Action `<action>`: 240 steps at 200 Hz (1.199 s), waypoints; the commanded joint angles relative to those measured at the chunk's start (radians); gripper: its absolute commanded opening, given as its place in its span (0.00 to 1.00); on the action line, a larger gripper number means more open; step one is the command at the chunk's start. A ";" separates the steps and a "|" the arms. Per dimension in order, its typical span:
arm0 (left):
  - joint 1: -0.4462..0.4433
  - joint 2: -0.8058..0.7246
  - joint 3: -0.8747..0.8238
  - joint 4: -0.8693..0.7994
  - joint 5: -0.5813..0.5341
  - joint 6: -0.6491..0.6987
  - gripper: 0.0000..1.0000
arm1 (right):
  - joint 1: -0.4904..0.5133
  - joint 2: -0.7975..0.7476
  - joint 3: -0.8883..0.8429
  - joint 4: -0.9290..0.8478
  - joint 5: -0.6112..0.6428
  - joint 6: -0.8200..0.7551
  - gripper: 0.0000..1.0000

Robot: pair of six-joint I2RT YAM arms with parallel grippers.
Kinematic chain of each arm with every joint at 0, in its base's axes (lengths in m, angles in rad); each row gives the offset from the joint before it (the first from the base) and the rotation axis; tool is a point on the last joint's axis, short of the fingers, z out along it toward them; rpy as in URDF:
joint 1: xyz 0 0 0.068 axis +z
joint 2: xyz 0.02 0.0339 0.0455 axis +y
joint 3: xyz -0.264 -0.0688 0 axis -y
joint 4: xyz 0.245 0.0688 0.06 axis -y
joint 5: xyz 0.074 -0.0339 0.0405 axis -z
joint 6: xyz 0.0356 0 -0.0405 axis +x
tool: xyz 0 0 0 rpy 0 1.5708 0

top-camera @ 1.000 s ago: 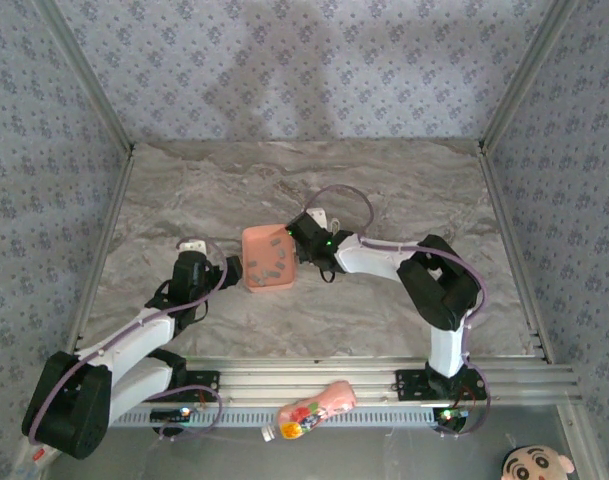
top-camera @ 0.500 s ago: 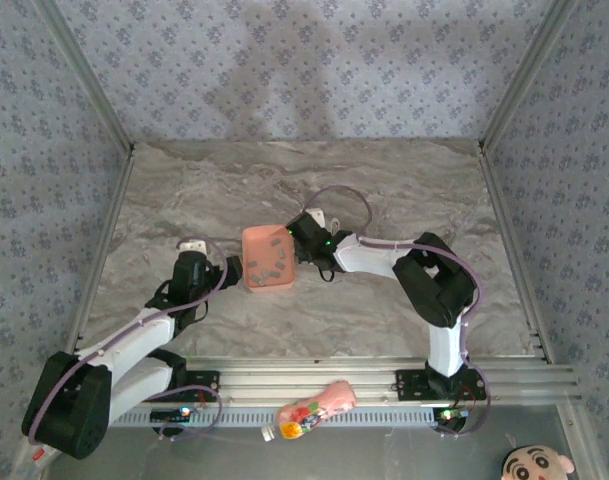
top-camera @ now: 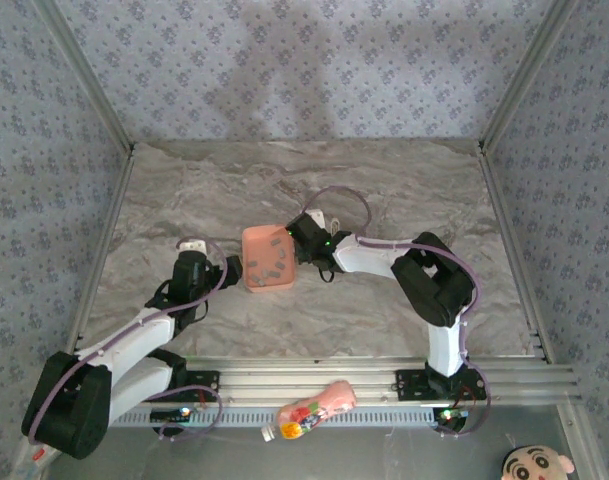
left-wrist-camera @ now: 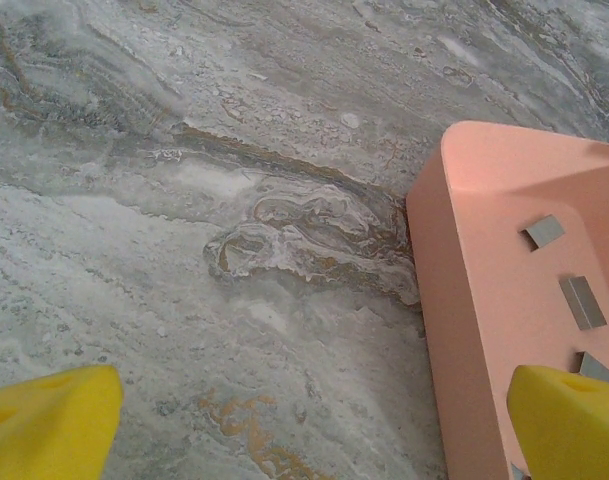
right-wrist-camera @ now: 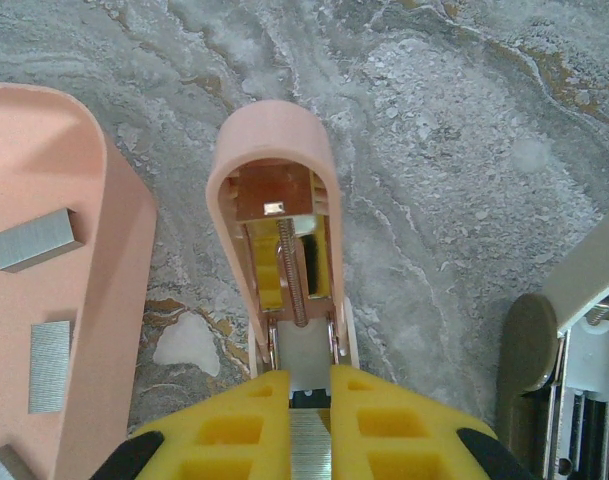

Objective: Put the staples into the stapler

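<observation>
The stapler (right-wrist-camera: pixel 274 150), small and pale pink, lies on the marble with its lid swung open, baring the spring and metal channel. My right gripper (right-wrist-camera: pixel 310 385) is right behind it, shut on a ridged silvery strip of staples (right-wrist-camera: pixel 309 445) that lines up with the channel. More staples (right-wrist-camera: pixel 37 240) lie loose in the salmon-pink tray (right-wrist-camera: pixel 114 300) just to the left. From above, the right gripper (top-camera: pixel 306 243) sits at the tray's (top-camera: pixel 267 287) right side. My left gripper (left-wrist-camera: pixel 314 420) stands open over bare marble at the tray's left wall (left-wrist-camera: pixel 454 330), one fingertip (left-wrist-camera: pixel 569 420) above the rim.
A pink bottle with a colourful label (top-camera: pixel 309 410) lies on the metal rails at the near edge. A cartoon face (top-camera: pixel 529 465) sits at the bottom right. Patterned walls and metal posts ring the marble table (top-camera: pixel 284 180).
</observation>
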 commanded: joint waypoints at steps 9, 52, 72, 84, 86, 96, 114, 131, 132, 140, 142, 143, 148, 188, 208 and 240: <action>-0.007 -0.002 0.027 0.006 -0.004 0.012 0.98 | 0.006 -0.006 0.008 -0.012 0.029 -0.026 0.14; -0.006 -0.001 0.026 0.008 -0.003 0.008 0.98 | 0.006 0.000 0.009 -0.001 0.030 -0.028 0.14; -0.006 -0.002 0.027 0.006 -0.004 0.011 0.98 | 0.005 0.011 0.041 -0.001 0.025 -0.027 0.14; -0.006 -0.002 0.026 0.006 -0.005 0.013 0.98 | 0.004 0.014 0.044 0.000 0.025 -0.027 0.14; -0.006 -0.002 0.027 0.006 -0.006 0.013 0.98 | 0.004 0.014 0.044 0.000 0.025 -0.026 0.14; -0.006 0.000 0.027 0.006 -0.006 0.012 0.98 | 0.004 0.018 0.046 -0.001 0.025 -0.027 0.14; -0.006 0.000 0.027 0.007 -0.006 0.012 0.98 | 0.001 0.025 0.046 -0.005 0.025 -0.026 0.14; -0.008 -0.001 0.027 0.007 -0.005 0.012 0.98 | 0.000 0.030 0.046 -0.009 0.024 -0.029 0.14; -0.008 0.000 0.027 0.008 -0.005 0.012 0.98 | 0.000 0.030 0.046 -0.010 0.024 -0.029 0.14; -0.007 0.001 0.026 0.008 -0.005 0.012 0.98 | -0.001 0.032 0.046 -0.014 0.025 -0.031 0.14; -0.008 0.001 0.026 0.008 -0.005 0.012 0.98 | 0.000 0.033 0.046 -0.016 0.026 -0.030 0.14; -0.008 0.001 0.026 0.007 -0.005 0.012 0.98 | 0.001 0.033 0.045 -0.016 0.027 -0.030 0.14; -0.007 0.001 0.027 0.009 -0.005 0.011 0.98 | 0.000 0.033 0.044 -0.019 0.029 -0.032 0.14; -0.008 0.006 0.028 0.011 -0.003 0.012 0.98 | 0.002 0.033 0.037 -0.033 0.041 -0.035 0.14; -0.008 0.010 0.030 0.014 -0.001 0.011 0.98 | 0.001 0.031 0.034 -0.034 0.045 -0.037 0.14; -0.008 0.019 0.037 0.015 0.002 0.009 0.98 | 0.000 0.034 0.029 -0.034 0.045 -0.037 0.14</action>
